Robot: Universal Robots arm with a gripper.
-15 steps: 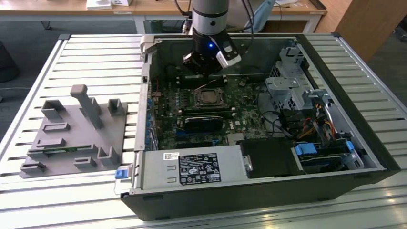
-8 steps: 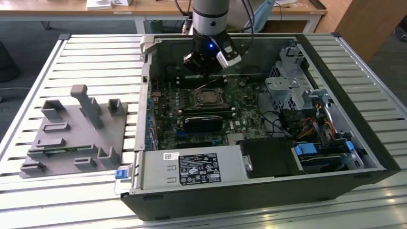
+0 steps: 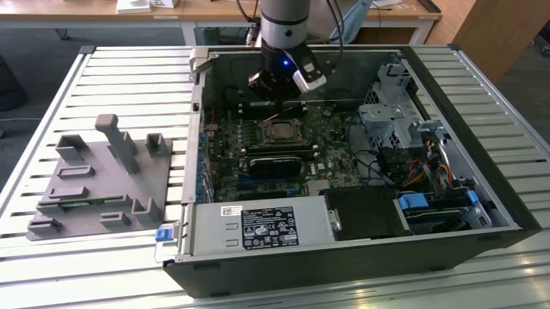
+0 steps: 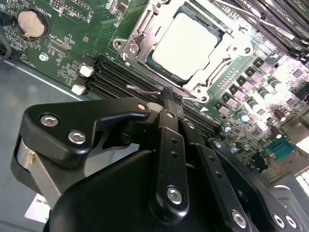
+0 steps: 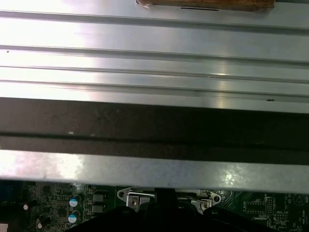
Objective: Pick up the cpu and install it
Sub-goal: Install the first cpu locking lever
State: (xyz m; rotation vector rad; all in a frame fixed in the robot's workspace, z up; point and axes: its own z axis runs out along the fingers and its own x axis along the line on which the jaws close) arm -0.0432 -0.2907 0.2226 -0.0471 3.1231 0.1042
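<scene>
cpu (image 4: 189, 43) seated in socket | hand (image 4: 170, 99) above, apparently closed, empty

Arm vertical, wrist low — gripper (image 4: 170, 94) fingers pressed together, nothing between them.

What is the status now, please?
Gripper shut, empty, just beside socket. Cpu already seated in socket, load frame down. Nothing in the way.
</scene>
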